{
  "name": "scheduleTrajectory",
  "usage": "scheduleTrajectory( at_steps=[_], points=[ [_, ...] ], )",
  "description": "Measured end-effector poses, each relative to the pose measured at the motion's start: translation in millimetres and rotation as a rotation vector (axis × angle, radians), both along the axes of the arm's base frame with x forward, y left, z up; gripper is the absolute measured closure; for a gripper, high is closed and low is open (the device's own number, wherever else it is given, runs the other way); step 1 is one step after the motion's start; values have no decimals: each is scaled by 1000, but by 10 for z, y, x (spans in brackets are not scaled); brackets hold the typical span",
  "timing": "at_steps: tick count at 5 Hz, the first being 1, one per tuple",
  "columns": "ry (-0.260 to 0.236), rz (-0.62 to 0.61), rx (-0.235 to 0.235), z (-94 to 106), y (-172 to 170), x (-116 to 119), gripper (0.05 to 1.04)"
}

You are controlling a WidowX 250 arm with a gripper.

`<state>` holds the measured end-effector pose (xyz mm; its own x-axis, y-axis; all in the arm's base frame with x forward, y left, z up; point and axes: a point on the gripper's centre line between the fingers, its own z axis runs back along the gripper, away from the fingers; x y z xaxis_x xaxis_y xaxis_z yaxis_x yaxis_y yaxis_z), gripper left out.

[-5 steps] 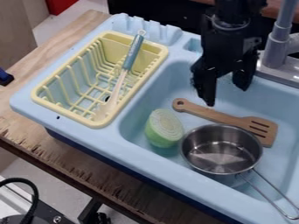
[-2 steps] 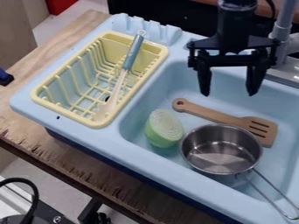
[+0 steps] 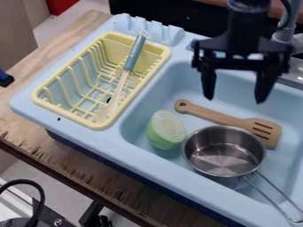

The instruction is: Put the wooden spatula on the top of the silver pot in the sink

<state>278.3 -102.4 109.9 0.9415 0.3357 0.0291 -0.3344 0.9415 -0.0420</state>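
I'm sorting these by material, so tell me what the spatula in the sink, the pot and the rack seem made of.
Spatula: wood, smooth and matte, by its even tan-brown tone.
Pot: metal, probably stainless steel, shiny, with bright reflections inside.
Rack: likely plastic, pale yellow, by its thick, rounded, molded-looking rim.

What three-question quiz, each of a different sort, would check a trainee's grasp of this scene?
1. True or false: the wooden spatula lies in the sink, outside the silver pot.
2. The end effector is: (a) shut on the pot's handle; (b) open and empty; (c) inside the pot.
3. Fill in the colour: the dish rack beside the sink is ____.

Key: 1. True; 2. b; 3. yellow.
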Motion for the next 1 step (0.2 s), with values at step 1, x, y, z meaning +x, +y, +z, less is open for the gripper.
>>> scheduleTrajectory(
  at_steps=[1],
  points=[
    [-47,-32,-1,147,-71,-104,104]
  ],
)
